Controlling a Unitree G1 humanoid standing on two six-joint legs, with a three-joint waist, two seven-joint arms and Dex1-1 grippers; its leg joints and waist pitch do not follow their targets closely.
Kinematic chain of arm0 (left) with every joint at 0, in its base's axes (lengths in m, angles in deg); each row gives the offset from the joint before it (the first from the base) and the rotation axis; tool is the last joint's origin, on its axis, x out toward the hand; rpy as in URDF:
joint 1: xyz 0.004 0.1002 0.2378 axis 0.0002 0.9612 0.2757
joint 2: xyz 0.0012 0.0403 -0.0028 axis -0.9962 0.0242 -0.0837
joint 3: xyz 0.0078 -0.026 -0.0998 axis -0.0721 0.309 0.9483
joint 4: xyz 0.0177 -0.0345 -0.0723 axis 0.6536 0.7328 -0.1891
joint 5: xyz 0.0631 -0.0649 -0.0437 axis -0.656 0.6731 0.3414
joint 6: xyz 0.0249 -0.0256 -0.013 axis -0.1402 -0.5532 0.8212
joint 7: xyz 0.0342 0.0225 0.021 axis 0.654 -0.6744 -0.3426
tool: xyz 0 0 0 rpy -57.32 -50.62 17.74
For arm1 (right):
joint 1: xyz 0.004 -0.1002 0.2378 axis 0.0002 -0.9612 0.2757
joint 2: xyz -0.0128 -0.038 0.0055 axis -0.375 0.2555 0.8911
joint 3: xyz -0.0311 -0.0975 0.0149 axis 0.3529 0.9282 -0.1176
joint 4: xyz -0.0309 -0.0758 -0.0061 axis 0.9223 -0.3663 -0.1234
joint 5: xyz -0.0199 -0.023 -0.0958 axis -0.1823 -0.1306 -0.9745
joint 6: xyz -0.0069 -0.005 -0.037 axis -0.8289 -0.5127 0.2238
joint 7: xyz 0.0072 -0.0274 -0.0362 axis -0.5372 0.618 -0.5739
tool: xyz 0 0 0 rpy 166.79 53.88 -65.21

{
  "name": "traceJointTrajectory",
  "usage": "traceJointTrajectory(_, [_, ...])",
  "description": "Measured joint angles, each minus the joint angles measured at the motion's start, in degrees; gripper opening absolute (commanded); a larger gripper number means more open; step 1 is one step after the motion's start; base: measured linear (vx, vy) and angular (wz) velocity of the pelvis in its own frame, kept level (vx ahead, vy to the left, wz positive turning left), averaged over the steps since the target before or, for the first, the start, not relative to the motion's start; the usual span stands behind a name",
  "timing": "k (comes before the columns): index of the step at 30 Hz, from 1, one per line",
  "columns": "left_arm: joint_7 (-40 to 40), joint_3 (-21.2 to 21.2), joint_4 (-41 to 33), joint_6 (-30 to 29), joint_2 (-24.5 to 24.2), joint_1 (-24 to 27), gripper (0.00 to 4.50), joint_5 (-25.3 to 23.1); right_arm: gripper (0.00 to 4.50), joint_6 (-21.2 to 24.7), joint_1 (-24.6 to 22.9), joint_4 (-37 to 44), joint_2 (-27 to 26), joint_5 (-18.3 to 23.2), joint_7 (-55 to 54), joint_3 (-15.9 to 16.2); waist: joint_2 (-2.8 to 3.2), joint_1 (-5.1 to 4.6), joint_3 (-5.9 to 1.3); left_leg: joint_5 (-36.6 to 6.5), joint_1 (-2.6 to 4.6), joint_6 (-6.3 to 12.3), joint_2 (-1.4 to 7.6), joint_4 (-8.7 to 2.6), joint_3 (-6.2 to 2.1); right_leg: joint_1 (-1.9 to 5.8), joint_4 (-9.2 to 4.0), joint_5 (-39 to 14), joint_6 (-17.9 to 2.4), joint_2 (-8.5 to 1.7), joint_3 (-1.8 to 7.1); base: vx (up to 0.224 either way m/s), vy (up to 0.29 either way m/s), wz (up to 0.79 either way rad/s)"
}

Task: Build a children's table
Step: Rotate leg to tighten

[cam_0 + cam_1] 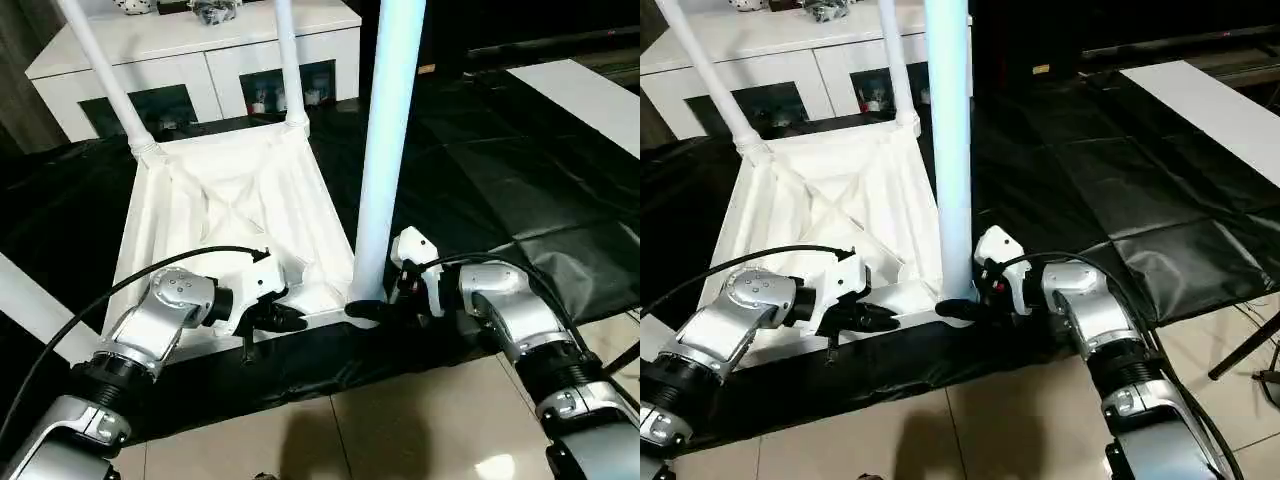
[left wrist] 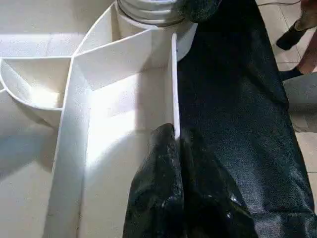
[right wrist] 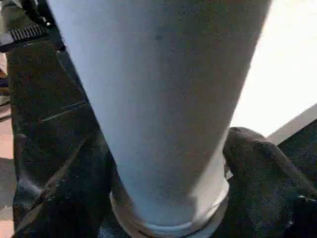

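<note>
We see the tabletop lying upside down on the black work table, its long axis running from near to far. 4 legs stand in its corner sockets, all pointing up. The far-left leg leans left and the far-right leg stands almost straight; both are cut off by the top edge of the head views, so we cannot see their tips. The near-right leg rises upright from the near-right corner and is also cut off above. Its foot is partly hidden by the right gripper, whose fingers stand apart on either side of the leg's base; we cannot tell whether they press on it. The near-left corner is hidden behind the left arm.

The left gripper sits at the tabletop's near rim, left of that leg. In the left wrist view its fingers are closed on the thin rim wall.

Beyond the work table stands a white cabinet, its top partly cut off.
</note>
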Motion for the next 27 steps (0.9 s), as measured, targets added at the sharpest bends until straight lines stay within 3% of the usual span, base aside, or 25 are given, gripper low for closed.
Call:
traceJointTrajectory(5, [-0.05, 0.09, -0.08, -0.08, -0.03, 0.16, 0.00, 0.00, 2.80, -0.13, 0.51, -0.44, 0.08, -0.19, 0.69, 0.69, -0.01, -0.04, 0.00, 0.00, 0.02, 0.00, 0.01, 0.08, -0.01, 0.00, 0.11, 0.00, 0.00, -0.01, 0.00, 0.000, 0.000, 0.00])
traceJointTrajectory(12, [-0.54, 0.22, -0.87, -0.60, -0.11, 0.73, 0.00, -0.04, 2.67, -0.08, 1.02, -1.23, -0.22, -0.57, 0.89, 0.84, -0.03, -0.17, -0.02, 0.00, 0.04, 0.00, 0.02, 0.19, -0.02, 0.00, 0.24, 0.00, 0.00, -0.01, 0.01, 0.000, 0.000, 0.00])
traceJointTrajectory(17, [-9.02, 1.98, 2.89, -1.90, 3.65, -1.06, 0.00, -1.71, 2.66, 1.13, 3.15, -6.87, -5.48, -1.12, -14.96, -2.69, -0.06, -1.53, -0.02, 0.02, 0.23, -0.04, 0.04, 0.54, -0.04, 0.02, 0.74, -0.03, 0.04, -0.02, 0.14, 0.000, 0.000, 0.00])
traceJointTrajectory(19, [-13.90, 2.62, 4.87, -3.92, 6.77, -2.67, 0.00, -2.29, 2.66, 3.30, 3.57, -7.75, -8.59, -1.01, -23.36, -5.54, -0.06, -1.93, -0.02, 0.04, 0.25, -0.07, 0.03, 0.54, -0.06, 0.02, 0.75, -0.05, 0.08, -0.03, 0.15, 0.000, 0.000, 0.00])
traceJointTrajectory(22, [-19.57, 3.10, 7.45, -6.14, 10.43, -4.90, 0.00, -2.81, 2.65, 5.79, 4.06, -7.95, -11.97, -1.43, -34.50, -8.45, -0.04, -2.11, -0.01, 0.04, 0.27, -0.07, 0.02, 0.53, -0.10, 0.02, 0.74, -0.11, 0.20, -0.03, 0.14, 0.000, 0.000, 0.00])
traceJointTrajectory(27, [-27.32, 4.18, 11.02, -8.68, 15.48, -7.81, 0.00, -3.50, 2.65, 5.61, 6.33, -11.31, -17.06, -2.13, -50.85, -11.80, 0.02, -2.10, -0.02, 0.04, 0.24, -0.07, 0.01, 0.52, -0.12, 0.01, 0.72, -0.13, 0.27, -0.03, 0.12, 0.000, 0.000, 0.00])
